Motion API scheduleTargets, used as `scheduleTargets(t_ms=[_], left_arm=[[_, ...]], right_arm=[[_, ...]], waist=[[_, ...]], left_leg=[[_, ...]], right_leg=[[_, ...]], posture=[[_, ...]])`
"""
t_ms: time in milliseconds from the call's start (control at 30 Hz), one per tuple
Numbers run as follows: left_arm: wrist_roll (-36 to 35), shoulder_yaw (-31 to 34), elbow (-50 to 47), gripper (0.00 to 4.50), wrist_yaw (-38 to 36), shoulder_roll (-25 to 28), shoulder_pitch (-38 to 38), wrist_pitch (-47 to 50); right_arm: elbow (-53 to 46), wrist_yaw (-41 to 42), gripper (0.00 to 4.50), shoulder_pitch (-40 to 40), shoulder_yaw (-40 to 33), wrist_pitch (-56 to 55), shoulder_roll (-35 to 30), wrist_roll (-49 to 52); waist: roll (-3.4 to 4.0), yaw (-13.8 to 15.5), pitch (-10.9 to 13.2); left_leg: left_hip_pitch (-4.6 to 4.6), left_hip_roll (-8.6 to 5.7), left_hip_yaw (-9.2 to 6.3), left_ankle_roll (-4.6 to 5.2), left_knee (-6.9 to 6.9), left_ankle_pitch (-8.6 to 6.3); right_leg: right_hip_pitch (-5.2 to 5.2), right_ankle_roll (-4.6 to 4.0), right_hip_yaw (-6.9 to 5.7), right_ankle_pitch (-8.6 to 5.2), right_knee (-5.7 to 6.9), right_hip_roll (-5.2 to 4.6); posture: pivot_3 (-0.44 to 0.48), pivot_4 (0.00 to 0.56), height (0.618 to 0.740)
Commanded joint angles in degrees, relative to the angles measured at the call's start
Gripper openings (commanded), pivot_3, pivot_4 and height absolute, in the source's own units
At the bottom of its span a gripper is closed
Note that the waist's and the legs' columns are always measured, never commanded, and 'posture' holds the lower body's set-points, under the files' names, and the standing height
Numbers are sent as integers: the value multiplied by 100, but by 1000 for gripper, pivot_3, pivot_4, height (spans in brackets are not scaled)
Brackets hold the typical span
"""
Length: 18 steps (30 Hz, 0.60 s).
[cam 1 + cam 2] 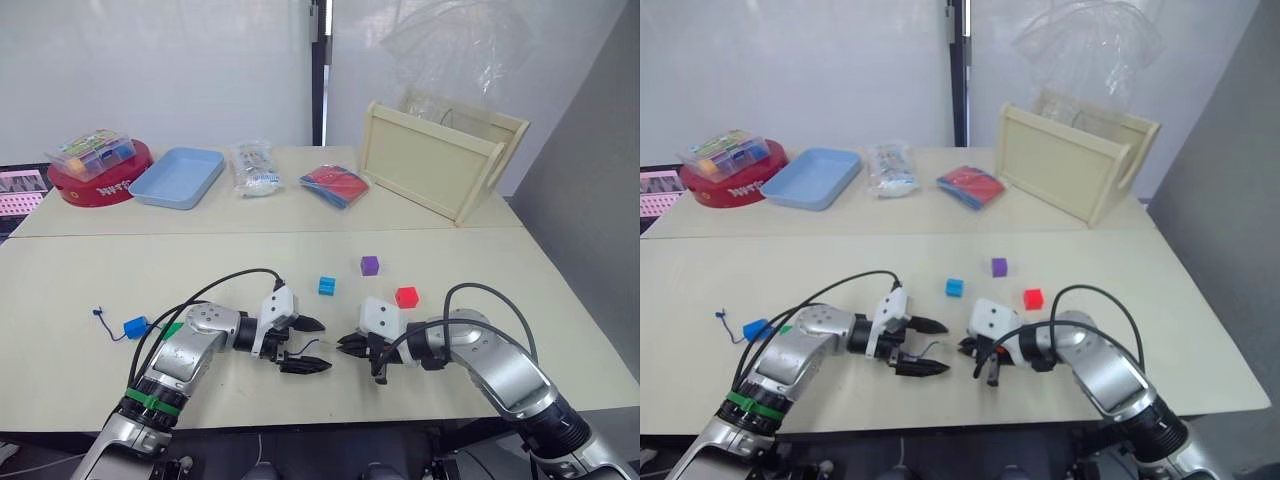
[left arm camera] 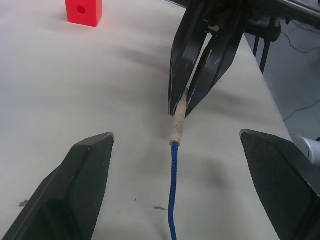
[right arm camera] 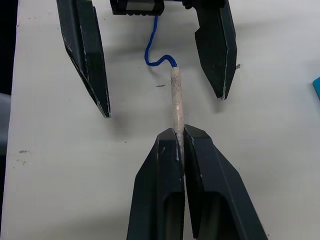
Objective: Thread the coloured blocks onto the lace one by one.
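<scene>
My right jaws point(image 1: 352, 347) are clamping together on the pale stiff tip of the lace point(image 3: 176, 102), while my left jaws point(image 1: 310, 345) are standing wide apart and holding nothing. From the head views, I am seeing the two grippers facing each other low over the bench point(image 1: 80, 280); the blue block point(image 1: 135, 326) is lying far out to my left with a green block point(image 1: 174, 329) beside it, and the cyan block point(image 1: 326, 286), purple block point(image 1: 369, 265) and red block point(image 1: 406, 296) are sitting loose beyond the grippers.

In the left wrist view, the lace is running straight away from my left gripper into the right one, tip leading.

In the right wrist view, the tip's long axis is lying in line with my right fingers point(image 3: 157, 190), cord end pointing at the left gripper. I am judging the grip shallow: any tug on the cord could slide the tip out or tilt it off line
</scene>
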Motion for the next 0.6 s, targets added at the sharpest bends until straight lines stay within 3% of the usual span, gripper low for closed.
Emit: scheduleTargets(t_ms=[33, 333, 600], left_arm=[[-179, 90, -209, 3086, 10, -29, -96, 158], [-217, 116, -287, 84, 52, -12, -145, 324], [-240, 157, -241, 35, 60, -27, -158, 322]], right_arm=[[-217, -25, 0, 3, -58, 28, -49, 12], [-236, -61, 0, 34, -43, 38, -44, 2], [-223, -37, 0, 64, 5, 15, -95, -41]], waist=[[0, -2, 0], [0, -4, 0], [0, -2, 0]], left_leg=[[0, -1, 0, 0, 0, 0], [1, -1, 0, 0, 0, 0], [0, -1, 0, 0, 0, 0]], right_leg=[[0, 0, 0, 0, -1, -1], [0, 0, 0, 0, 0, -1], [0, 0, 0, 0, -1, -1]], posture=[[0, 150, 740], [0, 150, 740], [0, 150, 740]])
